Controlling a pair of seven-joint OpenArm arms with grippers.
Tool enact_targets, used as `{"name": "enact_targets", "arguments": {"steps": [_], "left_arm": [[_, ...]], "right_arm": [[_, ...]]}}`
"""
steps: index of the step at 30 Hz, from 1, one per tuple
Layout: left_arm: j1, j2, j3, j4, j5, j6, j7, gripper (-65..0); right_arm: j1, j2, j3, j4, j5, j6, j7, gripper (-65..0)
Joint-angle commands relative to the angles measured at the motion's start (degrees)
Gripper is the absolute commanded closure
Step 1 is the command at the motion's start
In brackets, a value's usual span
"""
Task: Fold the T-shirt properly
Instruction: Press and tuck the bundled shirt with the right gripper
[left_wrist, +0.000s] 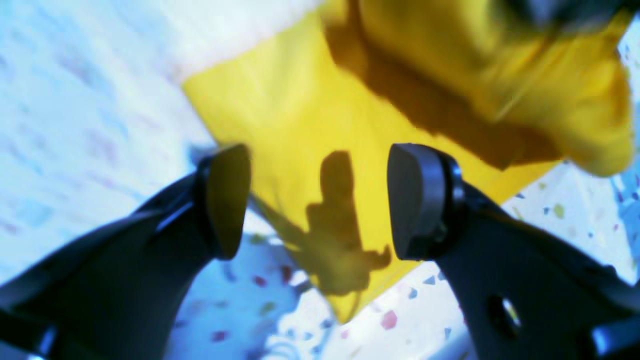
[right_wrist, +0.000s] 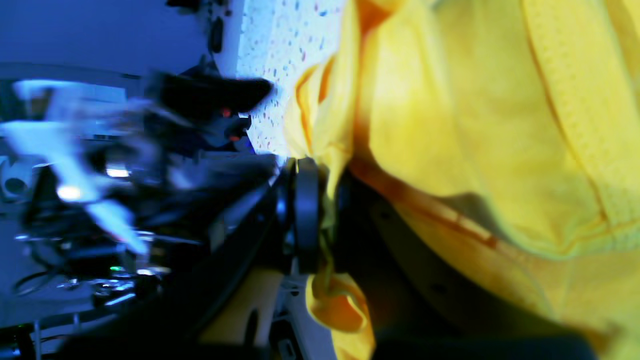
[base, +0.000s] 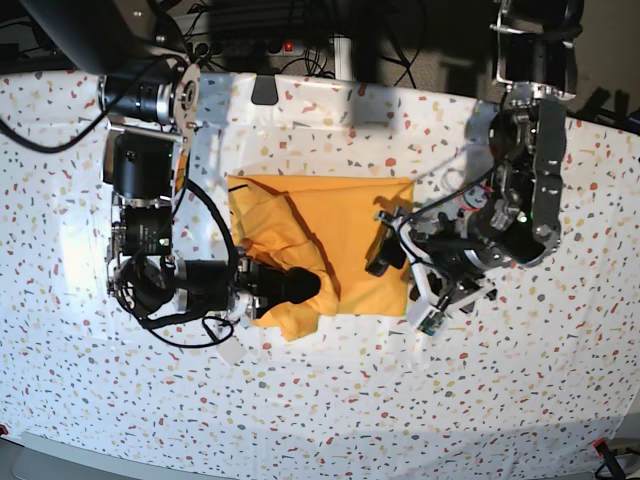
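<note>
The right gripper (right_wrist: 320, 215) is pinching a bunched fold of the T-shirt (base: 340, 235) between closed jaws. The left gripper (left_wrist: 320, 200) is hanging wide open and empty, with the shirt's flat corner lying just beyond its fingertips on the speckled table (base: 320, 400).

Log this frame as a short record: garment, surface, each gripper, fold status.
garment: mustard-yellow cotton T-shirt, partly folded, bunched at one side
surface: white speckled table
right gripper: shut on a T-shirt fold
left gripper: open, above a shirt corner, holding nothing
fold status: unfinished
</note>
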Motion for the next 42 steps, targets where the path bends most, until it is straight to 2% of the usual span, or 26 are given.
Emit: {"name": "enact_targets", "arguments": {"steps": [1,5,7,13,15,20,22,24,29,33,38,42], "left_arm": [[-1.1,-1.0,-0.1,2.8,1.3,0.8,0.1,-41.7],[-1.0,-4.0,-0.1,6.5,5.2,5.6,0.3,-41.7],[-0.6,-5.1,-0.1,6.4,5.8,6.4,0.7,-41.7],[3.1,-5.7,-0.1,6.4,5.5,6.6,0.8,-41.7],[4.6,-5.7,-0.1,6.4,5.5,6.6,0.6,-41.7],[8.2,-5.7,-0.1,6.4,5.8,6.6,-1.6,-41.7],[9.2,-5.7,-0.1,6.4,7.4,6.6,-2.0,-41.7],[9.8,-5.7,-0.1,6.4,10.2,6.6,-1.9,-41.7],[9.8,-5.7,-0.1,6.4,17.0,6.8,-1.9,-41.7],[9.8,-5.7,-0.1,6.4,19.0,10.3,-1.9,-41.7],[9.8,-5.7,-0.1,6.4,25.0,14.5,-1.9,-41.7],[9.8,-5.7,-0.1,6.4,27.4,16.7,-2.0,-41.7]], "right_arm": [[1.9,0.1,0.0,0.9,1.8,0.3,0.5,0.0],[1.9,-0.5,0.0,0.9,1.7,0.3,2.7,0.0],[1.9,-1.7,0.0,0.9,0.7,0.3,4.1,0.0],[1.9,-8.0,0.0,0.9,-9.2,0.3,8.6,0.0],[1.9,-10.1,0.0,0.9,-10.0,0.3,9.1,0.0],[1.9,-13.0,0.0,0.9,-10.0,0.3,8.9,-0.8],[1.9,-13.9,0.0,0.9,-10.0,0.3,8.7,-15.9],[1.9,-14.9,0.0,0.9,-9.9,0.3,8.7,-24.6],[2.0,-15.4,0.0,0.9,-9.7,0.3,8.7,-26.1],[2.3,-15.4,-0.3,0.9,-4.3,0.3,8.4,-26.1],[3.1,-15.4,-0.3,0.9,4.7,0.3,7.5,-26.1],[5.7,-15.4,-0.3,1.2,5.2,0.3,5.4,-26.1]]}}
